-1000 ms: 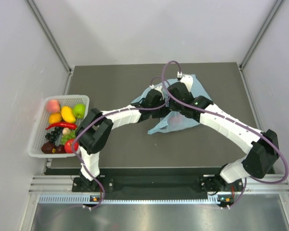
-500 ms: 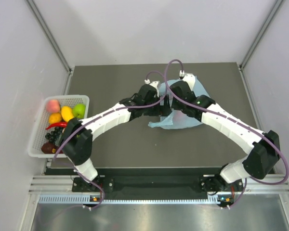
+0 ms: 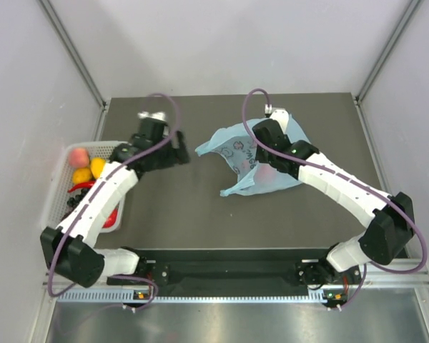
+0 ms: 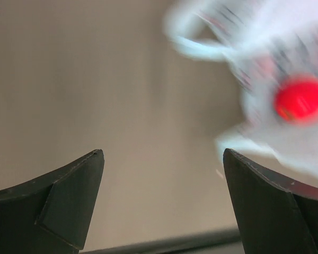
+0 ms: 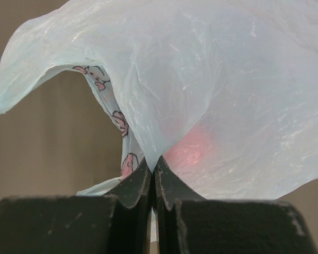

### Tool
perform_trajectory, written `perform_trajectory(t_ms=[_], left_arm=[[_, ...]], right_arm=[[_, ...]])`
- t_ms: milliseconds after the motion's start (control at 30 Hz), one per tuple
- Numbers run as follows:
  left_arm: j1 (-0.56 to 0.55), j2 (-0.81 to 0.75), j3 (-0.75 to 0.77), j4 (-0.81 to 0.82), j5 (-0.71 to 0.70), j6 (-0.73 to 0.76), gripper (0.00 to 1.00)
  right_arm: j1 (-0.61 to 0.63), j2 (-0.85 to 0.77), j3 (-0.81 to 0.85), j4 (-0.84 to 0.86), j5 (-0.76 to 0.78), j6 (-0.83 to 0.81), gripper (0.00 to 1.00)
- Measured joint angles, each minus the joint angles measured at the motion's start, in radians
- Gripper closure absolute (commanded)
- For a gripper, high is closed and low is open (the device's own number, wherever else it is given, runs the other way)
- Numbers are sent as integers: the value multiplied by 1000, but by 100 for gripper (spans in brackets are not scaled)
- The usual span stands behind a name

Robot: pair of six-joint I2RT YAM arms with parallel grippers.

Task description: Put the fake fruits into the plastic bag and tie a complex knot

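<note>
The light-blue plastic bag [image 3: 232,151] lies at the middle of the dark table, its mouth held up. My right gripper [image 3: 266,158] is shut on a pinch of its film; in the right wrist view the fingertips [image 5: 153,161] meet on the plastic bag [image 5: 228,79]. A red fake fruit [image 4: 301,99] sits inside the bag and shows pink through the film [image 5: 193,151]. My left gripper [image 3: 180,153] hangs open and empty between bag and basket, its jaws wide apart [image 4: 161,153]. More fake fruits, a peach [image 3: 79,156] and a mango [image 3: 97,167], lie in the basket.
A white mesh basket [image 3: 57,187] stands at the table's left edge, partly under my left arm, with a red chilli [image 3: 83,187] and a red fruit [image 3: 111,219] in it. Grey walls close in the back and both sides.
My left arm has swung left, away from the bag toward the basket, with open jaws. The bag's printed mouth now shows. The right gripper has kept its pinch in place.
</note>
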Motion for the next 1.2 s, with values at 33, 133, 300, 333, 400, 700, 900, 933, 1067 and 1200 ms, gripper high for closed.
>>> perform_trajectory(t_ms=[33, 133, 300, 333, 400, 700, 900, 933, 1067, 1200], left_arm=[[78, -19, 0, -21, -15, 5, 1], [290, -60, -1, -66, -82, 21, 1], [570, -58, -2, -93, -62, 33, 1], [627, -51, -3, -89, -47, 32, 1], [721, -37, -10, -81, -27, 28, 1], [858, 106, -14, 19, 55, -38, 1], [871, 211, -17, 78, 68, -89, 1], [871, 219, -18, 90, 68, -97, 1], [873, 255, -21, 135, 72, -132, 1], [874, 319, -22, 166, 66, -159, 1]], right_arm=[[0, 2, 0, -1, 0, -6, 100], [0, 8, 0, 0, -3, -20, 100], [0, 12, 0, 8, -6, -46, 100], [0, 12, 0, 10, -7, -51, 100], [0, 12, 0, 14, -10, -60, 100], [0, 12, 0, 15, -24, -88, 100], [0, 10, -21, 31, -32, -101, 100], [0, 10, -28, 35, -33, -103, 100], [0, 9, -34, 39, -37, -111, 100], [0, 0, -34, 43, -41, -120, 100]])
